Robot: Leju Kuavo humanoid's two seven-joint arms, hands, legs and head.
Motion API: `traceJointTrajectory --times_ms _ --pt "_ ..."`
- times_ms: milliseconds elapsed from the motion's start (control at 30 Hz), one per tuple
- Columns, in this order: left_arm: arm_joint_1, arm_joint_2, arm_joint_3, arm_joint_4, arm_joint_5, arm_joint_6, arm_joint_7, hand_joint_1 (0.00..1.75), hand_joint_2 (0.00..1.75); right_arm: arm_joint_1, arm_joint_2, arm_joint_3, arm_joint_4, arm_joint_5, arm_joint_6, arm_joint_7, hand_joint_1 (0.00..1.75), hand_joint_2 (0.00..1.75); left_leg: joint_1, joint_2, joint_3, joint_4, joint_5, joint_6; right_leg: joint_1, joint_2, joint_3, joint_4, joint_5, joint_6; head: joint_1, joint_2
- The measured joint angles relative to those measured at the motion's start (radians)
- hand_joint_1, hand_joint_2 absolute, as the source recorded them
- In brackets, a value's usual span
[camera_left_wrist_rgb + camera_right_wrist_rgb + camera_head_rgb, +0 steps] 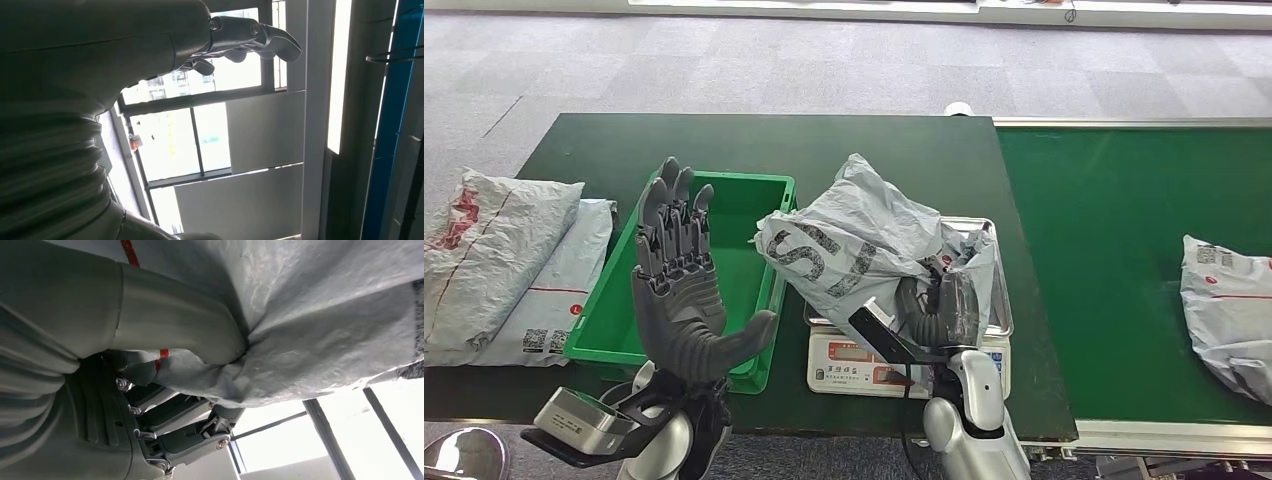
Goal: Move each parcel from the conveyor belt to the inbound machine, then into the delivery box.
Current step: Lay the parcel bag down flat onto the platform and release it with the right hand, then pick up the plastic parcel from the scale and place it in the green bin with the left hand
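A crumpled grey plastic mailer parcel [859,240] was held by the right robot hand [939,310] above the steel pan of the small weighing scale [994,330], taken here to be the inbound machine, its long axis tilted up and leftward toward the green plastic box [769,300]. The left robot hand [682,290], raised with fingers spread and holding nothing, stood over that box, just left of the parcel, on the dark green desk [584,140]. Another grey parcel [1229,310] lay on the conveyor belt [1104,220].
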Motion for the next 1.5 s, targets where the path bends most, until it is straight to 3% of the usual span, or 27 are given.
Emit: traceJointTrajectory --times_ms 133,867,1033,1133,1200,1267,1500 --pt "0.001 0.0 0.0 -0.008 0.0 0.005 0.0 0.0 1.75 -0.012 -0.002 0.013 0.009 -0.002 -0.005 -0.002 0.0 0.0 0.0 0.0 0.0 0.0 0.0 0.0 0.0 0.0 0.0 0.0 0.0 0.0 0.0 0.0" --pt "0.014 0.0 0.0 -0.031 -0.004 0.018 0.0 0.0 1.75 -0.045 -0.008 0.037 0.051 -0.009 -0.023 -0.003 0.0 0.0 0.0 0.0 0.0 0.0 0.0 0.0 0.0 0.0 0.0 0.0 0.0 0.0 0.0 0.0" --pt "0.024 0.0 0.0 -0.04 -0.005 0.024 0.0 0.0 1.75 -0.035 -0.011 0.037 0.022 -0.034 -0.215 -0.042 0.0 0.0 0.0 0.0 0.0 0.0 0.0 0.0 0.0 0.0 0.0 0.0 0.0 0.0 0.0 0.0" --pt "0.028 -0.001 0.0 -0.041 -0.01 0.031 0.0 0.0 1.75 0.006 0.003 0.009 -0.091 -0.085 -0.298 -0.201 0.0 0.0 0.0 0.0 0.0 0.0 0.0 0.0 0.0 0.0 0.0 0.0 0.0 0.0 0.0 0.0" --pt "0.028 -0.003 0.0 -0.036 -0.031 0.046 0.002 0.0 1.75 0.04 0.034 -0.044 -0.201 -0.123 -0.309 -0.369 0.0 0.87 0.0 -0.001 0.0 0.0 0.0 0.0 0.0 0.0 -0.001 0.0 0.0 0.0 0.0 0.0" --pt "0.027 -0.007 0.002 -0.024 -0.069 0.07 0.011 0.0 1.75 0.065 0.053 -0.097 -0.309 -0.162 -0.311 -0.479 0.0 1.75 0.0 -0.001 0.0 0.0 0.0 0.0 0.0 -0.001 0.0 0.0 0.0 0.0 0.0 0.0" --pt "-0.019 -0.01 0.018 0.074 -0.232 0.147 0.085 0.0 1.75 0.114 0.058 -0.178 -0.602 -0.249 -0.312 -0.559 0.0 1.75 -0.001 0.0 0.001 0.001 0.0 0.002 -0.001 -0.001 0.001 0.0 0.0 0.001 0.001 0.0"
